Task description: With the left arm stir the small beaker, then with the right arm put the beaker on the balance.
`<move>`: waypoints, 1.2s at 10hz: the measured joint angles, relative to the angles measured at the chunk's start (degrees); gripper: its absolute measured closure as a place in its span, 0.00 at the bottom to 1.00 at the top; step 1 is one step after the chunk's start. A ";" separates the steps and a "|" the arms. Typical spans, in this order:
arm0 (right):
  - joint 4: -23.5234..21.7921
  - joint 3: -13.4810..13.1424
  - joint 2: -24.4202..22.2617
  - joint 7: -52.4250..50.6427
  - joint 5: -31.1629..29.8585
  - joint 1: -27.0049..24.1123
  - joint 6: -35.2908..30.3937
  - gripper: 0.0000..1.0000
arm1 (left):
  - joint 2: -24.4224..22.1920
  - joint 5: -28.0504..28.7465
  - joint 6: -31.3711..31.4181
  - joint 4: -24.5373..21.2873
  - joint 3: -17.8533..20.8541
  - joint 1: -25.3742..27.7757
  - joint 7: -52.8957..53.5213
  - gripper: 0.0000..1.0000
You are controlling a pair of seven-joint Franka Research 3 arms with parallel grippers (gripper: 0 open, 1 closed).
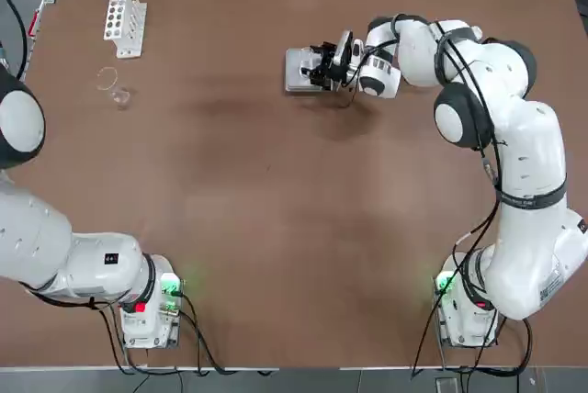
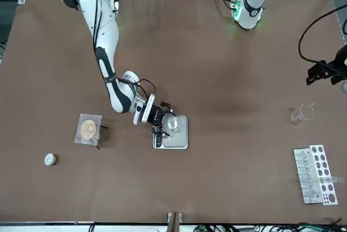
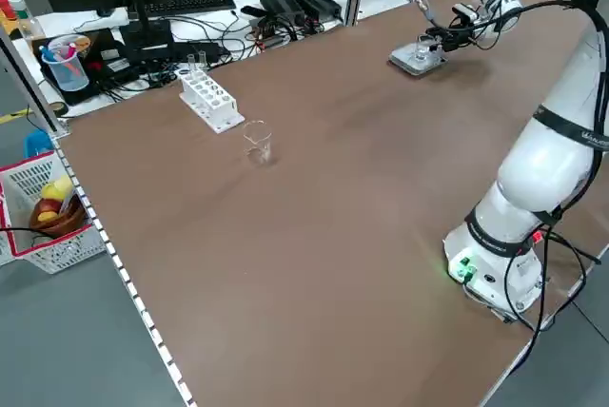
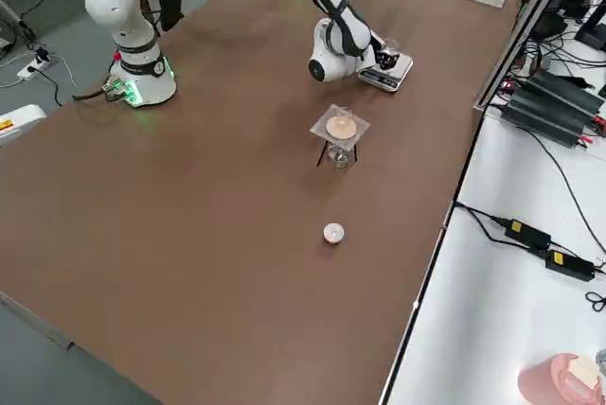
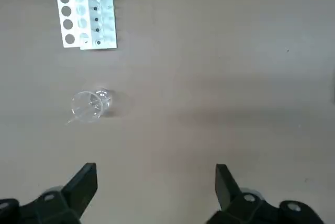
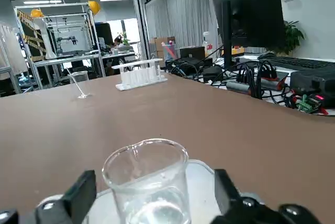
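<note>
I see the left arm [image 1: 41,246] raised at the near left, its gripper [image 5: 156,195] spread wide with nothing in it, looking down on bare table [image 1: 230,209]. Farther out on the left a larger glass vessel [image 1: 114,88] holds a thin rod, with a white test-tube rack [image 1: 125,18] beyond it. On the far right side the right arm [image 1: 514,154] reaches out low to the balance [image 1: 301,70]. The small beaker [image 6: 146,179] stands upright on the silver plate, between the right gripper [image 6: 152,198]'s parted fingers [image 6: 78,195], which flank it without pressing the glass.
</note>
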 joint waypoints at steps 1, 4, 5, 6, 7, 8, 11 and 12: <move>0.00 -0.04 0.00 0.06 0.01 -0.01 0.03 0.00 | 0.01 0.00 0.02 0.00 0.00 0.02 0.00 0.00; -0.73 -0.21 -0.01 0.54 0.01 -0.11 0.20 0.00 | 0.02 0.00 0.03 0.00 0.00 0.03 0.00 0.00; -1.11 -0.28 -0.03 0.57 0.01 -0.28 0.20 0.00 | 0.02 0.00 0.03 0.00 0.00 0.03 0.00 0.00; -1.54 -0.32 -0.14 0.63 0.01 -0.57 0.16 0.00 | 0.02 0.00 0.03 0.00 0.00 0.05 0.00 0.00; -2.15 -0.35 -0.45 0.66 0.01 -0.83 0.06 0.00 | 0.02 0.00 0.03 0.00 0.01 0.07 0.00 0.00; -2.90 -0.37 -1.10 0.73 0.01 -1.05 0.01 0.00 | 0.02 0.00 0.03 0.00 0.01 0.08 0.00 0.00; -6.54 -0.41 -4.46 0.76 -0.64 -2.12 0.01 0.00 | 0.02 0.00 0.03 0.01 0.01 0.08 0.00 0.00; -7.68 -0.41 -5.33 0.76 -1.06 -2.48 0.01 0.00 | 0.02 0.00 0.03 0.01 0.01 0.08 0.00 0.00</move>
